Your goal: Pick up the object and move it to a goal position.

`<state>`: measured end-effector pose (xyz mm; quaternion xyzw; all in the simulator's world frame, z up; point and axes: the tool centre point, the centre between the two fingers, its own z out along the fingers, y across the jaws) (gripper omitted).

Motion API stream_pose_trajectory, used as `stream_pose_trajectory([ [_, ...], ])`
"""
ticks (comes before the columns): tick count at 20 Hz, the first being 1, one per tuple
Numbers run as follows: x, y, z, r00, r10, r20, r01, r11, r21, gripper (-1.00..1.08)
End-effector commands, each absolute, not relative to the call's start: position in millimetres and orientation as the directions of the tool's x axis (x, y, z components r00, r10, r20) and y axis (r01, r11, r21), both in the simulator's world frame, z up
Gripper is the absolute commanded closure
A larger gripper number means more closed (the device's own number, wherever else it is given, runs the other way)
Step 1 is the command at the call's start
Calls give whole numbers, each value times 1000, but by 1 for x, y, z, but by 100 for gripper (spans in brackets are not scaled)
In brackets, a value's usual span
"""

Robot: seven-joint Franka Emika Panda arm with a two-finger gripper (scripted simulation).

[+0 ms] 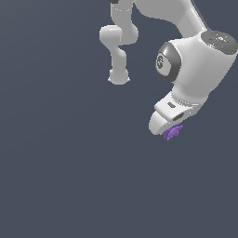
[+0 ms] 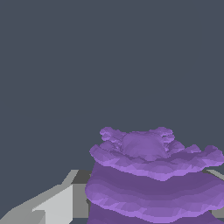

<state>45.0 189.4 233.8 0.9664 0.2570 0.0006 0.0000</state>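
Closest to the wrist camera, the purple ridged object (image 2: 153,175) fills the near part of the picture in stacked, frilled layers, with one grey-white fingertip (image 2: 57,203) just beside it. In the exterior view the object (image 1: 173,132) peeks out beneath the white gripper (image 1: 169,128) toward the exterior view's right, against the plain dark grey ground (image 1: 69,176). The fingers seem pressed against the lump, gripping it; no writing can be read anywhere.

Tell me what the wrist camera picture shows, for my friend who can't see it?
A purple lump with wavy, stacked layers fills the lower part of the picture, very close up. A pale grey finger of the claw sits beside it, and everything behind is plain dark grey.
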Motion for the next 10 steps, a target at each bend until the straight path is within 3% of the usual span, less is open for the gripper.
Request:
stream_pose_trajectory([
  [1, 46, 201, 242, 869, 495, 0, 495, -869, 0, 108],
  [10, 49, 215, 251, 869, 495, 0, 495, -869, 0, 108],
])
